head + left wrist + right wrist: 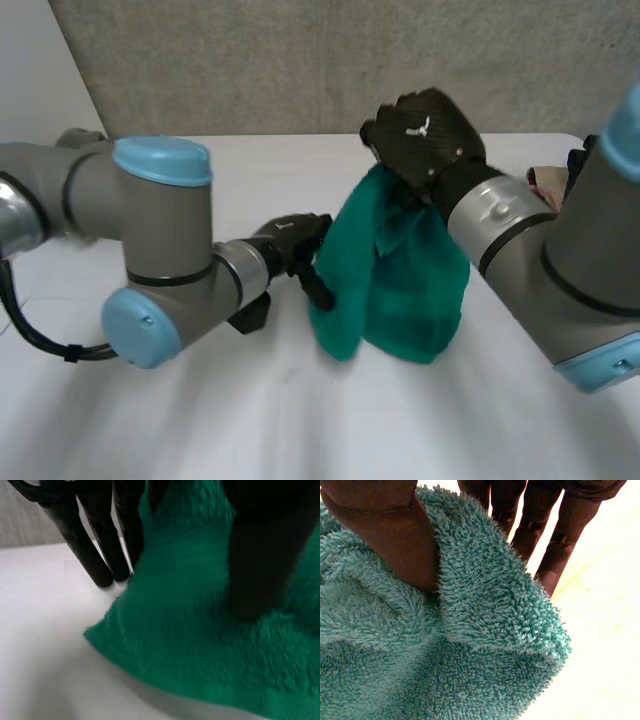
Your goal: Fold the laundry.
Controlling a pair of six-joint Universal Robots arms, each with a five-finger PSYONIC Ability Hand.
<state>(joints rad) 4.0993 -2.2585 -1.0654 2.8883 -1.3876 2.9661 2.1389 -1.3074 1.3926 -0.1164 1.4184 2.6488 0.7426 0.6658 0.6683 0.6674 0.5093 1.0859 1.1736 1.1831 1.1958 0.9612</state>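
Item: 1 green towel [400, 280], terry cloth, bunched and hanging in loose folds.
Towel place: middle of the white table [300, 430], lifted by its top. Its lower end is at the tabletop, but I cannot tell whether it touches.
Right hand [425, 135]: at 12 o'clock of the towel, raised above the table, back of the hand toward the camera.
Right hand state: holding the towel. In the right wrist view the thumb [380, 540] presses a rolled fold of cloth [470, 670] and the fingers [535, 525] stand on the fold's far side.
Left hand [290, 240]: at 9 o'clock of the towel, low, at the cloth's side edge.
Left hand state: holding the towel. In the left wrist view the thumb [255, 565] lies on the cloth's face [200, 645], and the straight fingers [92, 550] run down just past the edge on the other side, the cloth rising between them.
Left arm [160, 240]: enters from 9 o'clock, elbow bent, forearm pointing at the towel.
Right arm [560, 270]: enters from 4 o'clock, reaching up toward 11 o'clock.
Backdrop: grey wall [300, 60] at 12 o'clock, beyond the table's far edge.
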